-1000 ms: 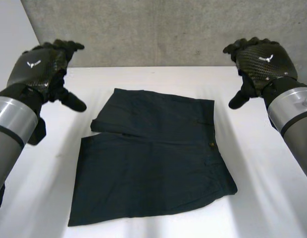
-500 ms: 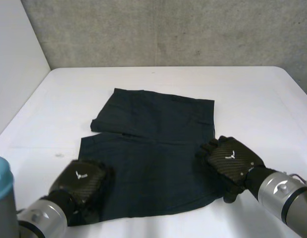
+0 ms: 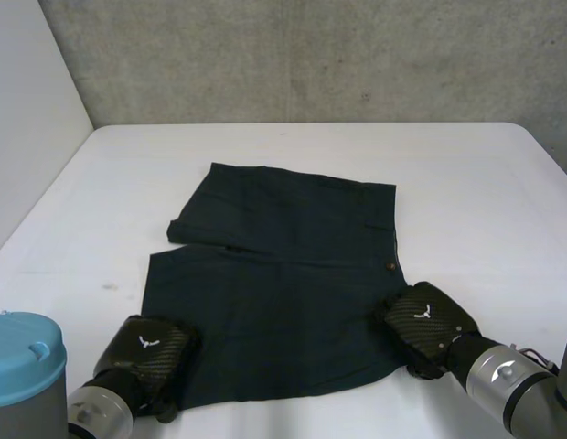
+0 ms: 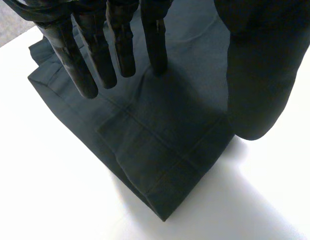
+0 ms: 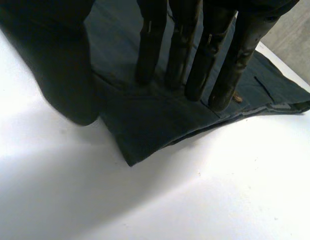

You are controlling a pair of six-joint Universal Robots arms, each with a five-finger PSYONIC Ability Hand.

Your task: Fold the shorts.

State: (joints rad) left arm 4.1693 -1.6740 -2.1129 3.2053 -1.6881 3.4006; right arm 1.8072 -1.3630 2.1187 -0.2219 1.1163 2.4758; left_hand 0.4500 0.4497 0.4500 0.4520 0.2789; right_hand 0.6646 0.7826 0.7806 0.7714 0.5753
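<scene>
Shorts [image 3: 283,283] flat on table [image 3: 466,183], left hand [image 3: 146,352], right hand [image 3: 428,322] straight-fingered atop near corners, no grip.

You had the shorts [image 3: 283,302] as v. dark navy, near black: plain, no print, stitch lines same tone as the cloth. One small brown button [image 3: 390,266] by the waistband was the only other colour on them. The bench [image 3: 466,183] was plain white. Left hand [image 3: 144,352] & right hand [image 3: 425,325] were both black w/ a fine carbon-weave check on the backs, plus a small white logo each. Their fingers [image 4: 120,45] read as glossy plain black in the wrist views. The left arm [image 3: 93,413] was silver-grey w/ a light-blue cap [image 3: 23,352]; the right arm [image 3: 508,384] was silver-grey too. The wall [image 3: 311,59] behind was mottled grey concrete, and the side panel [image 3: 27,137] was off-white.
</scene>
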